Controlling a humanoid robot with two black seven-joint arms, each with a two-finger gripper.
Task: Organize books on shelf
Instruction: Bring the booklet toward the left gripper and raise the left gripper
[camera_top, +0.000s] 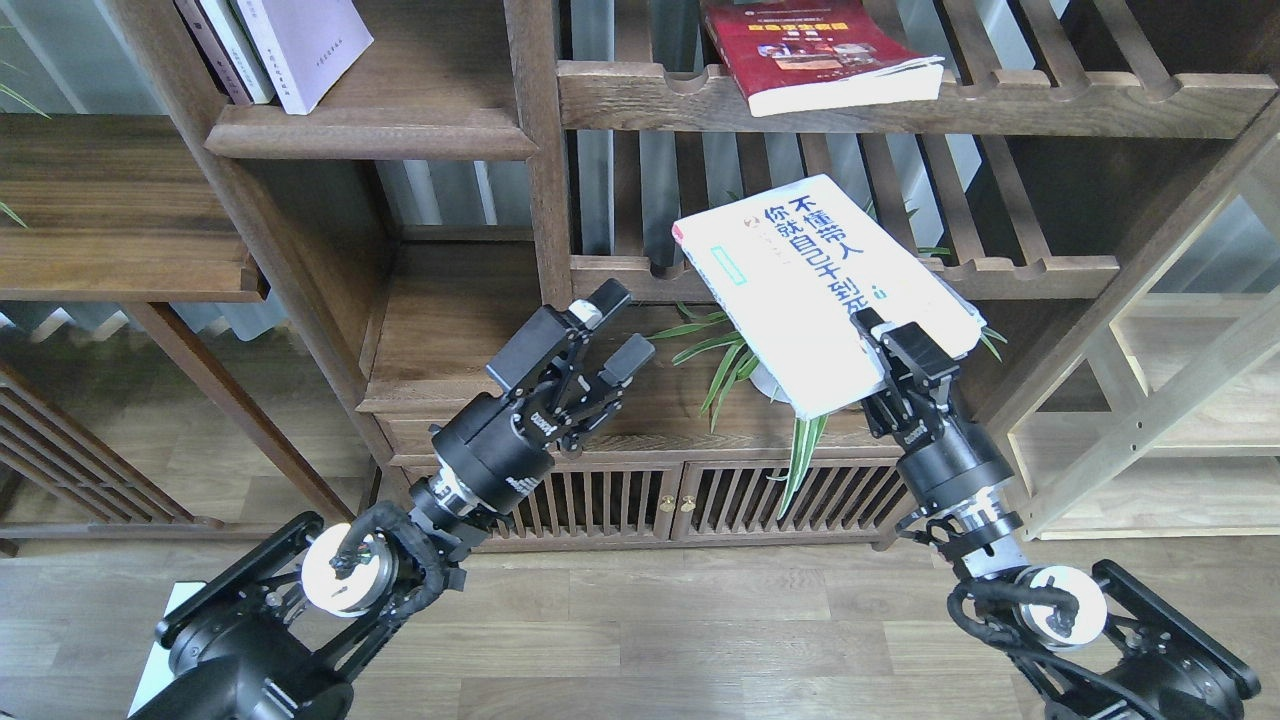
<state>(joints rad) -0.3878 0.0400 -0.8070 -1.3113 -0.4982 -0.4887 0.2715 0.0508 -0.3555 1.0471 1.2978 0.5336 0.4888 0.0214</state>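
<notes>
My right gripper (880, 350) is shut on the lower edge of the large white book (800, 270) with blue Chinese characters and holds it tilted in the air in front of the middle slatted rack. My left gripper (618, 325) is open and empty, left of that book. The pale lavender book (305, 45) leans upright on the solid dark-brown shelf (370, 132) at the upper left. The dark red book (815, 55) lies flat on the upper slatted rack.
A potted spider plant (760, 360) stands on the cabinet top (660, 425) under the held book. Slatted racks (1020, 275) lie behind it. A bookcase upright (545, 190) stands between the shelf and the racks. A pale wooden rack (1150, 420) is at the right.
</notes>
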